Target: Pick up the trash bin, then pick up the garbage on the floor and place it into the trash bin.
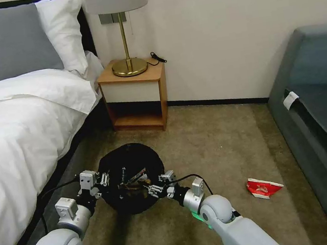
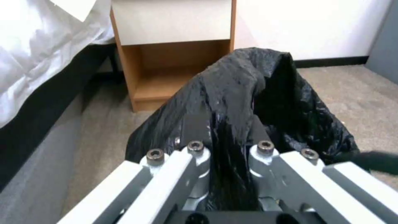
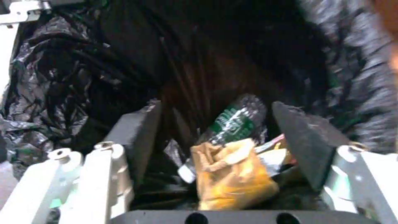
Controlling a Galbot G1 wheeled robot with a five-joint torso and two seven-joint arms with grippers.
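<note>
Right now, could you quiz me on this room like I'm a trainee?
1. True or false: the left gripper is clamped on the black liner of the trash bin.
2. Which litter piece lies on the carpet? A) red-and-white packet B) green-label bottle C) tan carton
3. Fill in: the right gripper hangs open over the ____.

Key:
1. True.
2. A: the red-and-white packet; the green-label bottle and tan carton lie inside the bin.
3. Trash bin.
</note>
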